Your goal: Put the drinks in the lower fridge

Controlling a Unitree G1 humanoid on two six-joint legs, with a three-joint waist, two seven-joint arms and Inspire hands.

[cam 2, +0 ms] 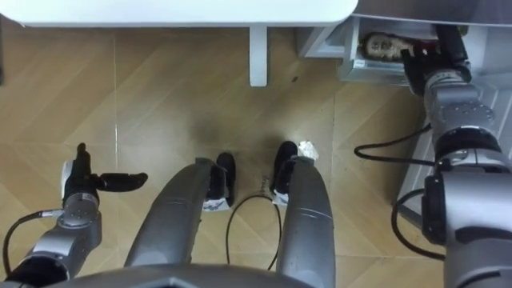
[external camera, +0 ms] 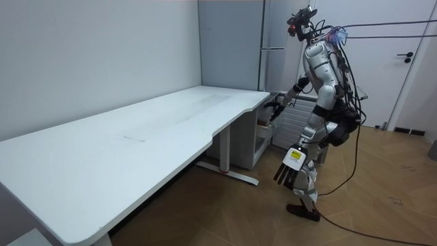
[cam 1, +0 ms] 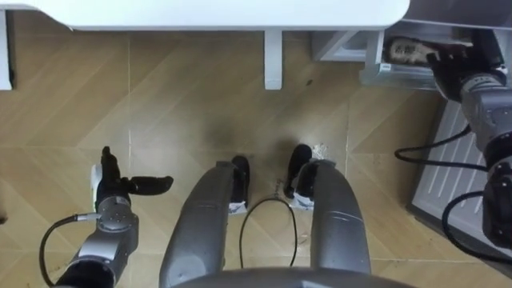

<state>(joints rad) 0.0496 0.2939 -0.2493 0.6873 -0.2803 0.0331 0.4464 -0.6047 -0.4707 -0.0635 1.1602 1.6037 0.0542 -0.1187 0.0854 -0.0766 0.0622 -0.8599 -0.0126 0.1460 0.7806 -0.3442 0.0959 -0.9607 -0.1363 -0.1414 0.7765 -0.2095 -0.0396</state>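
Note:
I stand at the end of the white desk, facing the tall grey fridge (external camera: 273, 41). Its lower compartment (cam 1: 372, 60) is open at the upper right of the left eye view. Inside it a light-coloured drink (cam 1: 406, 50) with a patterned label lies on its side. My right hand (cam 1: 450, 64) reaches into the compartment and sits right against the drink (cam 2: 382, 44). The contact itself is hidden by the hand's dark back. My left hand (cam 1: 112, 188) hangs low at my left side over the floor, fingers straight and holding nothing.
The white desk (cam 1: 240, 12) runs along the top edge, with its leg (cam 1: 274, 60) standing on the wooden floor ahead of me. A pale ribbed panel (cam 1: 448, 180), apparently the open fridge door, stands at my right. Behind me is a closed white door (external camera: 416, 75).

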